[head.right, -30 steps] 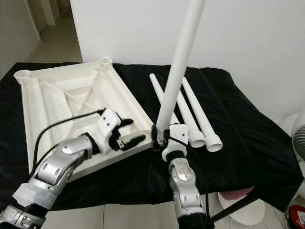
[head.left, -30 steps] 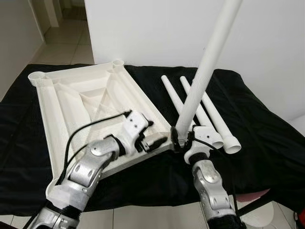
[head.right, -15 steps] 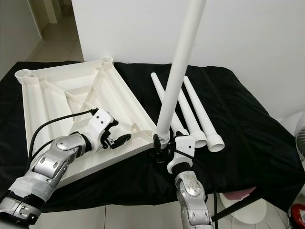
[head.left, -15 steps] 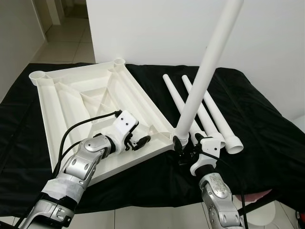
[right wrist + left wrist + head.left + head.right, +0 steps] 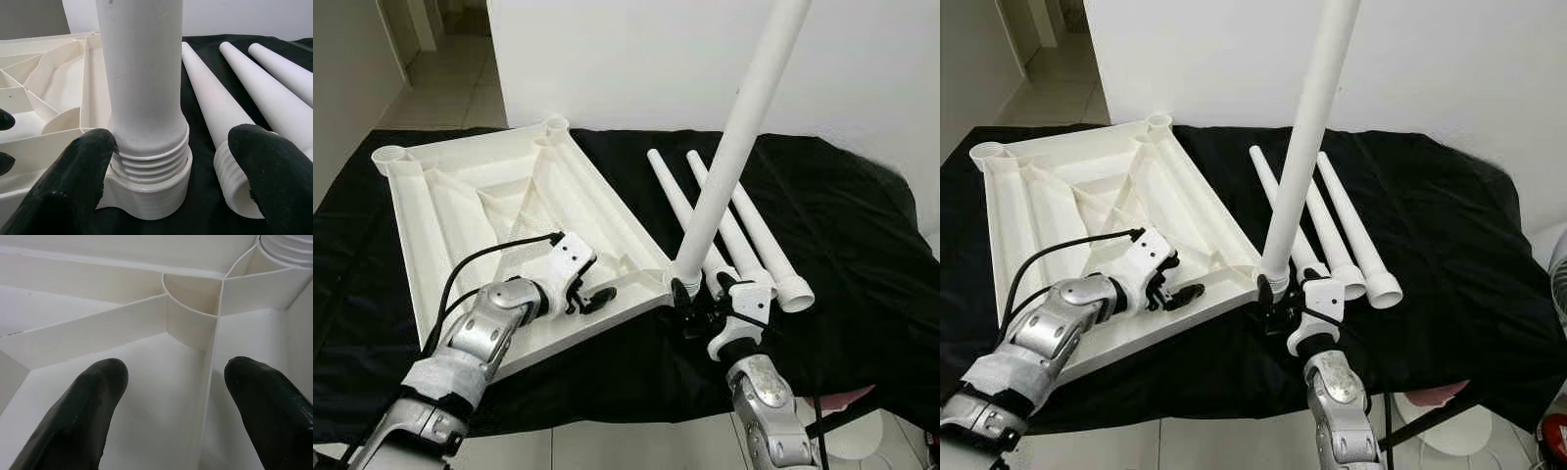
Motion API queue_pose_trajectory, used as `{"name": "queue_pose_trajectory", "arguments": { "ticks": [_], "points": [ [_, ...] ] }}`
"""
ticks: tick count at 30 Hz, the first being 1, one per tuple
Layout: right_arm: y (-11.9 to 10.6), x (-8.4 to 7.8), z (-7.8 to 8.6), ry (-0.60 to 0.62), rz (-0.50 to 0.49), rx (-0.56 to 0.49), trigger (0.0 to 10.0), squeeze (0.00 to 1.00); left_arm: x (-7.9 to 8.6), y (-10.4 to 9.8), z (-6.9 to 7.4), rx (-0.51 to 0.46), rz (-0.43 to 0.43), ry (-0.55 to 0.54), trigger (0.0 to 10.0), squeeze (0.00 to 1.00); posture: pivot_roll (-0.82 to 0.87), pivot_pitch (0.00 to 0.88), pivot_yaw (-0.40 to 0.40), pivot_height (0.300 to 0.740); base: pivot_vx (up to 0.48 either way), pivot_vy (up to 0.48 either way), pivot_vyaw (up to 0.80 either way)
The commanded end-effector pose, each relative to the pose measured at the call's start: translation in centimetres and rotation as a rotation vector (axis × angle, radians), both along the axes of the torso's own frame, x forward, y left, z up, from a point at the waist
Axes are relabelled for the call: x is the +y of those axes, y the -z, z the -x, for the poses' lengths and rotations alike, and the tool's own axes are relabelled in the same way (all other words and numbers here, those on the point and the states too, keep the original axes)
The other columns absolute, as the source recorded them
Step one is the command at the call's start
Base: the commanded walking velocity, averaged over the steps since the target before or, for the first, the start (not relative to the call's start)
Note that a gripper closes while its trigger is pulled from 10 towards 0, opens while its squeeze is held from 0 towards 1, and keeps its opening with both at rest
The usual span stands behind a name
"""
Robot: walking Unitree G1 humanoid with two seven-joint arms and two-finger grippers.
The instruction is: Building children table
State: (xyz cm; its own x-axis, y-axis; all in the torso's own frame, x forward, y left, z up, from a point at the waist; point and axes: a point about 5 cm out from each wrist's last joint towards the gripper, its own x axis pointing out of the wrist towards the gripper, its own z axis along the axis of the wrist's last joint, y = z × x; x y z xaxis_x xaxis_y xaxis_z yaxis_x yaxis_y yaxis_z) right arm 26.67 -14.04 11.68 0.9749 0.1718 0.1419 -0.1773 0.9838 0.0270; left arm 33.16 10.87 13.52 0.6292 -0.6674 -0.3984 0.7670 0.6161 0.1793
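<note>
The white tabletop [image 5: 489, 196] lies upside down on a black cloth, ribs facing up. One white leg [image 5: 734, 147] stands tilted in its near right corner socket [image 5: 146, 191], threads partly showing. My right gripper [image 5: 700, 308] is open at the leg's base; one finger [image 5: 73, 171] touches the threads and the other [image 5: 274, 166] stands apart. My left gripper [image 5: 592, 294] is open, its fingers [image 5: 93, 396] hovering over the ribbed underside close to that corner. Three more legs [image 5: 744, 230] lie side by side on the cloth to the right.
The black cloth [image 5: 862, 264] covers a low surface whose front edge is just below my arms. A white wall [image 5: 636, 59] stands right behind it. Tiled floor and a doorway [image 5: 440, 59] are at the far left. A white round base [image 5: 1449, 431] sits on the floor at near right.
My left gripper has drawn back from the corner socket along the tabletop's underside. My right gripper has slid lower and backed off a little from the leg's base. The camera shifted slightly.
</note>
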Motion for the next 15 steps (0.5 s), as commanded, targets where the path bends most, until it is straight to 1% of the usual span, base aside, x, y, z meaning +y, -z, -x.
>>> {"name": "queue_pose_trajectory", "arguments": {
  "ticks": [1, 2, 4, 7, 8, 9, 11, 12, 13, 14, 15],
  "points": [
    [0.1, -0.6, 0.1, 0.028, 0.010, 0.005, 10.0, 0.00, 2.5, 2.2, -0.6, 0.053, -0.088, -0.229, 10.0, 0.00, 0.00, 0.053, -0.031, 0.740, 0.000, 0.000, 0.00],
    [0.1, -0.6, 0.1, 0.028, 0.010, 0.005, 10.0, 0.00, 2.5, 2.2, -0.6, 0.053, -0.088, -0.229, 10.0, 0.00, 0.00, 0.053, -0.031, 0.740, 0.000, 0.000, 0.00],
    [0.0, -0.6, 0.0, 0.027, 0.011, 0.005, 10.0, 0.00, 2.8, 2.3, -0.8, 0.058, -0.088, -0.262, 10.0, 0.00, 0.00, 0.050, -0.032, 0.740, 0.000, 0.000, 0.00],
    [0.1, -0.6, 0.0, 0.025, 0.014, 0.006, 10.0, 0.00, 3.0, 2.3, -0.7, 0.062, -0.093, -0.273, 10.0, 0.00, 0.00, 0.048, -0.035, 0.740, 0.000, 0.000, 0.00],
    [0.1, -0.6, -0.1, 0.021, 0.019, 0.007, 10.0, 0.00, 3.5, 2.3, -0.8, 0.061, -0.108, -0.306, 8.7, 0.00, 0.00, 0.047, -0.037, 0.740, 0.000, 0.000, 0.00],
    [0.1, -0.5, -0.1, 0.019, 0.021, 0.008, 10.0, 0.00, 3.7, 2.3, -0.9, 0.055, -0.113, -0.316, 4.6, 0.00, 0.00, 0.044, -0.039, 0.740, 0.000, 0.000, 0.00],
    [0.2, -0.5, -0.1, 0.017, 0.022, 0.008, 10.0, 0.00, 3.7, 2.3, -0.9, 0.052, -0.116, -0.321, 4.6, 0.00, 0.01, 0.044, -0.039, 0.740, 0.000, 0.000, 0.00],
    [0.2, -0.5, -0.1, 0.016, 0.023, 0.008, 10.0, 0.00, 3.8, 2.2, -0.8, 0.048, -0.128, -0.318, 1.4, 0.00, 0.01, 0.042, -0.041, 0.740, 0.000, 0.000, 0.00],
    [0.2, -0.5, -0.1, 0.016, 0.023, 0.008, 10.0, 0.00, 3.8, 2.2, -0.8, 0.048, -0.128, -0.318, 1.4, 0.00, 0.01, 0.042, -0.041, 0.740, 0.000, 0.000, 0.00],
    [0.2, -0.5, -0.3, 0.012, 0.030, 0.008, 10.0, 0.00, 3.6, 2.2, -0.7, 0.042, -0.150, -0.291, 0.0, 0.00, 0.01, 0.042, -0.041, 0.740, 0.000, 0.000, 0.00],
    [0.2, -0.5, -0.3, 0.012, 0.030, 0.008, 10.0, 0.00, 3.6, 2.2, -0.7, 0.042, -0.150, -0.291, 0.0, 0.00, 0.01, 0.042, -0.041, 0.740, 0.000, 0.000, 0.00]
  ]
}}
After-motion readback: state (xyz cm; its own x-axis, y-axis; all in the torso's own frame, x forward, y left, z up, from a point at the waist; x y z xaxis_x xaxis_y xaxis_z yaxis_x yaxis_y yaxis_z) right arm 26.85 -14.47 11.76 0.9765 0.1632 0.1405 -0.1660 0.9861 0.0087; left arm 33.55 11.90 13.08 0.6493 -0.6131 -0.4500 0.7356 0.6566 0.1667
